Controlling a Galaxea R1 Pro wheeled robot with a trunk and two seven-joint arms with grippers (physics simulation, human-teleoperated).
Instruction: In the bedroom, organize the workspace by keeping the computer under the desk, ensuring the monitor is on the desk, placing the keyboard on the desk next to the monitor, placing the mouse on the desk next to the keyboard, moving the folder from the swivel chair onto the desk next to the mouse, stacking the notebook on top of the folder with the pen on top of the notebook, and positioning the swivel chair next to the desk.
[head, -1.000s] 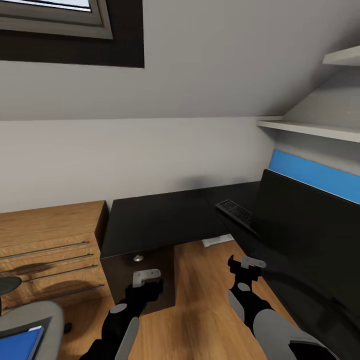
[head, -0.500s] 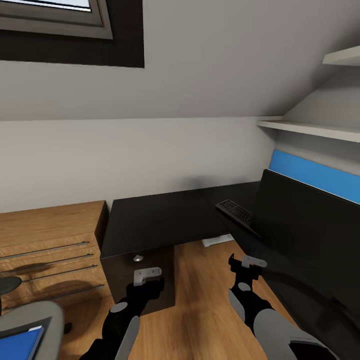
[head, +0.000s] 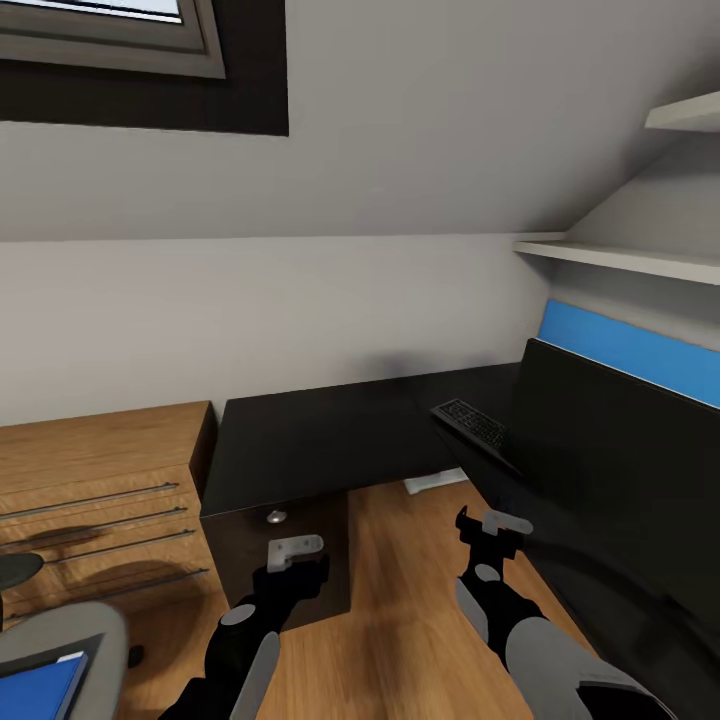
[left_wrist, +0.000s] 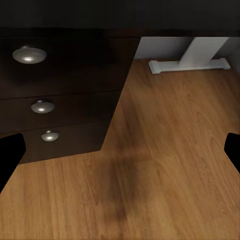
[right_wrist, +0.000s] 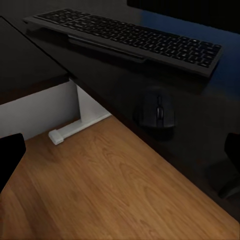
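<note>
- Blue folder lies on the swivel chair at seven o'clock.
- Left gripper and right gripper hang over oak floor, fingers spread, empty.
- Mouse sits just beside the keyboard on the desk at four o'clock, before the monitor.

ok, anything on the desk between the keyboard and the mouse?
No. In the right wrist view the stretch of desk between the keyboard and the mouse is bare black top; they lie apart, not touching.
</note>
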